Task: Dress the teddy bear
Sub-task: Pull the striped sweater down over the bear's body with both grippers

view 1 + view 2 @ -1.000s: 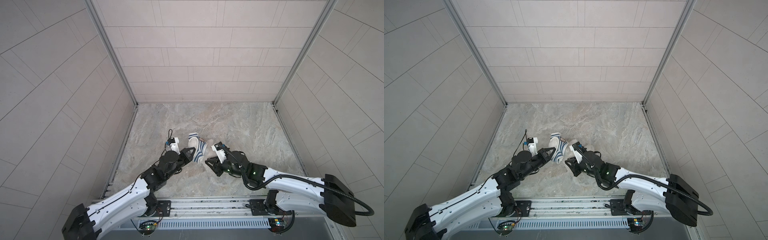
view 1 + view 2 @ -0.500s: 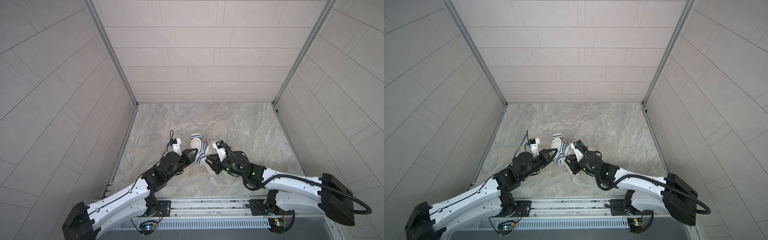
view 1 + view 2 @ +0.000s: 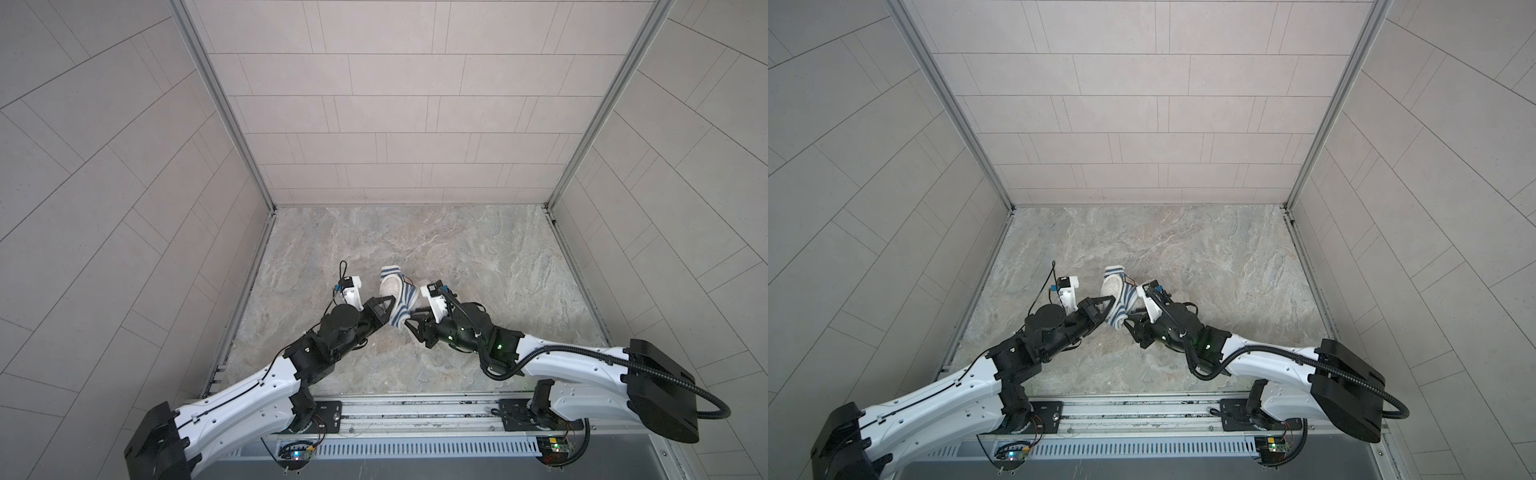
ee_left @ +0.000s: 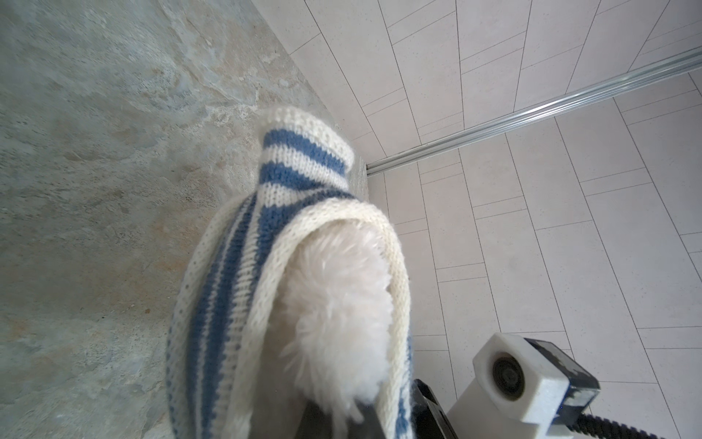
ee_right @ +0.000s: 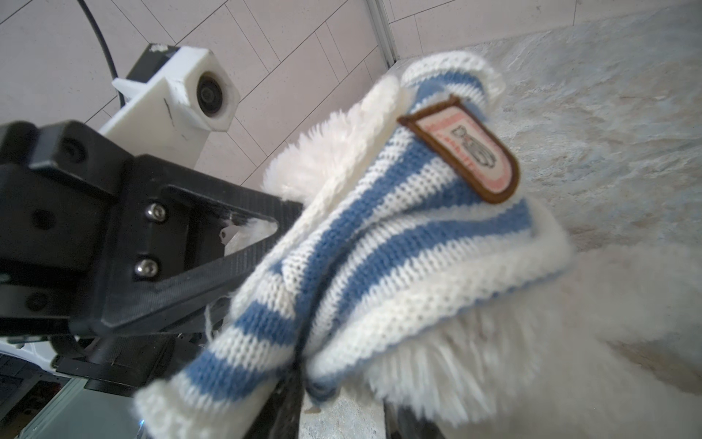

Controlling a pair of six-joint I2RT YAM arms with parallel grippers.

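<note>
Above the front middle of the marbled tabletop (image 3: 457, 257), between the two arms: holds the teddy bear (image 3: 389, 286) aloft in the left gripper (image 3: 388, 309), jaws clenched on white fur at the open hem of the striped shirt (image 3: 405, 301). Shows the same in both top views, with the teddy bear (image 3: 1112, 286) half swallowed by the striped shirt (image 3: 1127, 301) and one sleeve (image 3: 390, 272) sticking out towards the far side.

From the left wrist, shows only a tuft of the teddy bear (image 4: 334, 304) bulging out of the striped shirt (image 4: 224, 304); no face or limbs to be made out. From the right wrist, shows the brown-edged badge (image 5: 467, 148) on the stripes and the left gripper (image 5: 288, 224) reaching in under the hem.

Has brought the right gripper (image 3: 412, 326) in only slightly since a second ago: then already close to the striped shirt, down to its right; now right at its lower end, jaws parted, cloth and fur lying between them. Cannot tell whether touching. Keeps teddy bear, striped shirt and left gripper nearly where they were.
</note>
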